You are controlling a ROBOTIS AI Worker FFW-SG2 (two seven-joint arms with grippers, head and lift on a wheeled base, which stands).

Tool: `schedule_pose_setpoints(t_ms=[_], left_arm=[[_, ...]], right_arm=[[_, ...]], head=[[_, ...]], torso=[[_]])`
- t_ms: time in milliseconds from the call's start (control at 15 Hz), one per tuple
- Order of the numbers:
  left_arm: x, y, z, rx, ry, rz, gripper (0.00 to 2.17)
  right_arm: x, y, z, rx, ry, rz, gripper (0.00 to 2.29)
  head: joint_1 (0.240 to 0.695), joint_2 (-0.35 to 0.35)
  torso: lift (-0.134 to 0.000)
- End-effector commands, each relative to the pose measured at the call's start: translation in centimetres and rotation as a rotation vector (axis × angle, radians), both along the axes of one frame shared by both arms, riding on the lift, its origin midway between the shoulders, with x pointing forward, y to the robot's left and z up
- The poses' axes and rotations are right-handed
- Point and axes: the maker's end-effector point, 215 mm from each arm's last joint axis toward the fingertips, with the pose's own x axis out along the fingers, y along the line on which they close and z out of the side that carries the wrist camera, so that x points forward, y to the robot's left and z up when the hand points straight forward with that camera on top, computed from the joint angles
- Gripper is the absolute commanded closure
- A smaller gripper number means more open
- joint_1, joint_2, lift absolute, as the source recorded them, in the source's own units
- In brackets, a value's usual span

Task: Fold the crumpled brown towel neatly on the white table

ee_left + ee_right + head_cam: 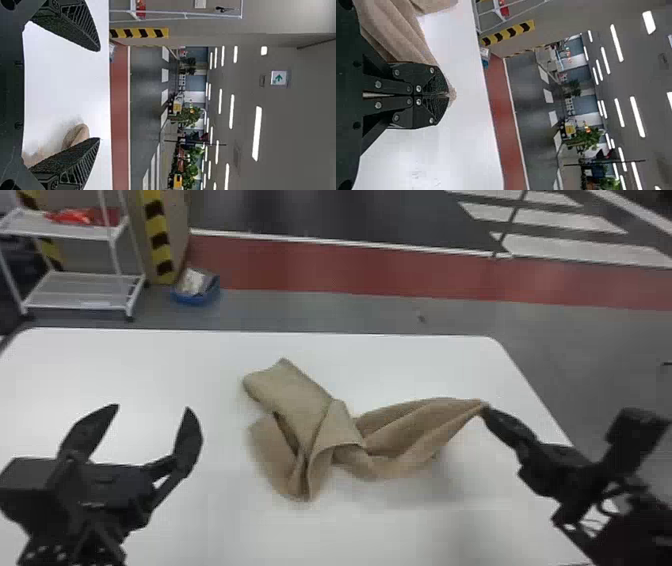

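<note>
The brown towel point(295, 400) lies crumpled and twisted on the white table point(125, 370), its right part stretched and raised toward my right gripper point(485, 408). That gripper is shut on the towel's corner. In the right wrist view, the right gripper point(448, 95) has its fingers pressed together, a bit of towel point(395, 27) poking out at the tips. My left gripper point(154, 408) stands wide open to the left of the towel, not touching it. In the left wrist view, the left gripper point(100, 95) has nothing between its fingers, and part of the towel point(77, 134) shows beside one finger.
Behind the table's far edge stand a white shelf rack point(85, 285) at the left and a blue container point(196, 290) on the floor. A yellow-and-black striped post point(159, 237) rises near them. Both arms reach over the table's near part.
</note>
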Motion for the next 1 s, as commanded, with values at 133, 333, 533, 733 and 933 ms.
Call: schedule_pose_setpoints(t_ms=[133, 333, 533, 733, 933], left_arm=[[0.3, -2.4, 0.2, -0.014, -0.005, -0.045, 0.08], [1.3, -5.6, -1.2, -0.025, 0.014, -0.104, 0.08], [1.3, -10.9, -0.8, -0.014, 0.013, -0.227, 0.06], [-0.2, -19.4, -2.5, 0.044, 0.037, -0.399, 0.06], [-1.6, -24.0, -3.2, 0.035, 0.053, -0.474, 0.08]], right_arm=[[-3.3, 2.1, -7.6, -0.031, 0.165, 0.058, 1.80], [-4.7, 1.4, -8.7, -0.028, 0.194, 0.047, 1.80], [-6.2, 1.2, -9.9, -0.031, 0.220, 0.047, 1.80], [-6.9, 0.9, -10.5, -0.017, 0.235, 0.053, 1.80], [-7.2, 1.1, -10.7, -0.012, 0.236, 0.059, 1.80]], head=[[0.695, -0.236], [0.695, -0.246], [0.695, -0.297], [0.695, -0.350], [0.695, -0.350]], torso=[[-0.124], [-0.124], [-0.124], [-0.124], [-0.124]])
